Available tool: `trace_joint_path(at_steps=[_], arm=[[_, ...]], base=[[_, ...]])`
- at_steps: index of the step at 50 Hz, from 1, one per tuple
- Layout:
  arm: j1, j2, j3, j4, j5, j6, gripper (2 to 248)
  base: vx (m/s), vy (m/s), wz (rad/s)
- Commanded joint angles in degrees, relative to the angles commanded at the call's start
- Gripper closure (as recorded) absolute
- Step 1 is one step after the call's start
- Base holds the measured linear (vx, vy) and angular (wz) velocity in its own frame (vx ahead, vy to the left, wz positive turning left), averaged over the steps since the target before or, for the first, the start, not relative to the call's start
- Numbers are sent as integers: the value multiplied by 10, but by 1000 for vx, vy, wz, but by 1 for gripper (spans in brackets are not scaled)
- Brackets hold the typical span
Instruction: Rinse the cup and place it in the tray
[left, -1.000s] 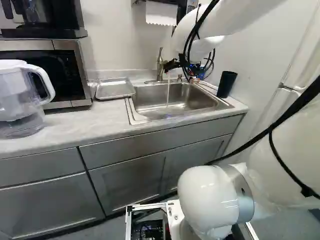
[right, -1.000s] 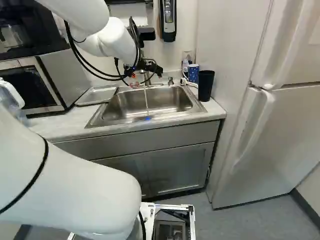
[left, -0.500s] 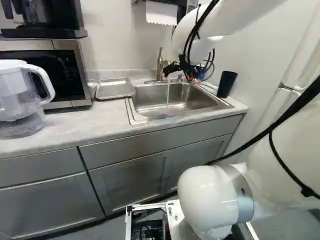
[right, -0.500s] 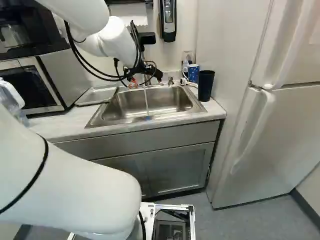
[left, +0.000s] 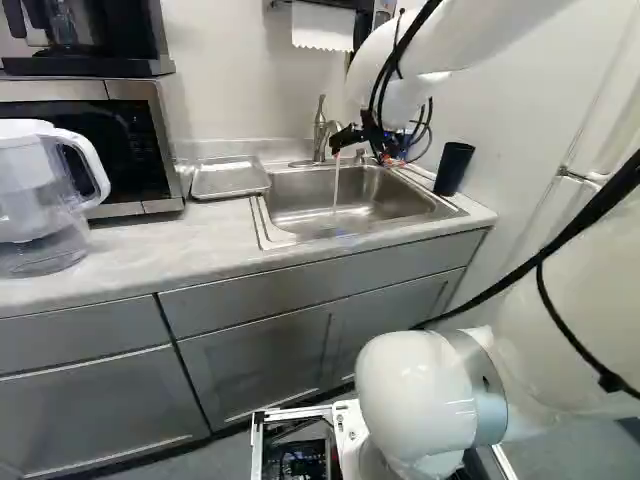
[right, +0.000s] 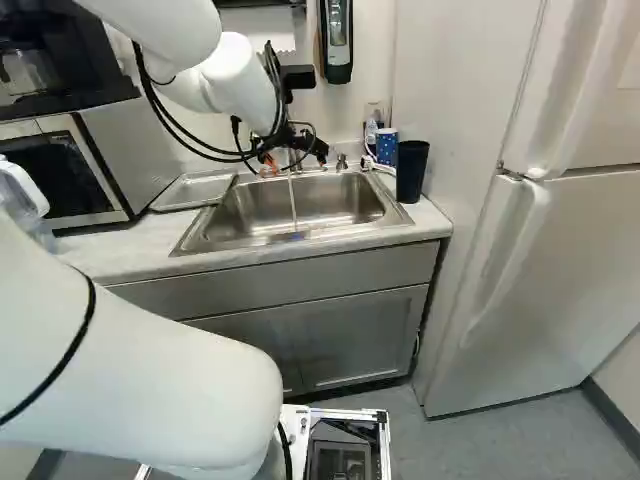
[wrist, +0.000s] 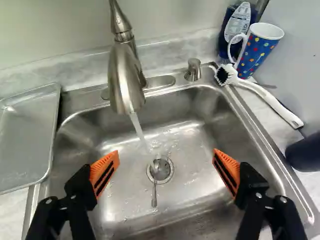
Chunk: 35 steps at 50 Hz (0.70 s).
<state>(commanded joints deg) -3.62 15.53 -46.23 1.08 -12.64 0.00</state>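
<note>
Over the back of the sink hangs my gripper (left: 352, 140). In the wrist view the gripper (wrist: 165, 162) is open, its orange pads wide apart with nothing between them. A blue mug with coloured dots (wrist: 258, 50) stands in the corner behind the sink's right side, handle towards the soap bottle; in the right base view the blue mug (right: 387, 146) is beside a tall black cup (right: 411, 171). The metal tray (left: 230, 178) lies on the counter left of the sink, with nothing on it.
Water (wrist: 137, 128) runs from the faucet (wrist: 125, 80) into the sink (wrist: 195, 150). A spoon-like utensil (wrist: 154, 195) lies by the drain. A white brush (wrist: 265, 99) rests at the sink's edge. Microwave (left: 95, 140) and pitcher (left: 40, 200) stand left; a fridge (right: 560, 230) stands right.
The gripper has shifted and tilted slightly above the sink. The base, mug, black cup and tray have stayed where they were.
</note>
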Motion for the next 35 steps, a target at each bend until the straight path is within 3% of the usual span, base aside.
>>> trace_joint_path(at_steps=[35], arm=[[-72, -9, -7, 0, 2, 0, 3]], base=[[0, 0, 0]])
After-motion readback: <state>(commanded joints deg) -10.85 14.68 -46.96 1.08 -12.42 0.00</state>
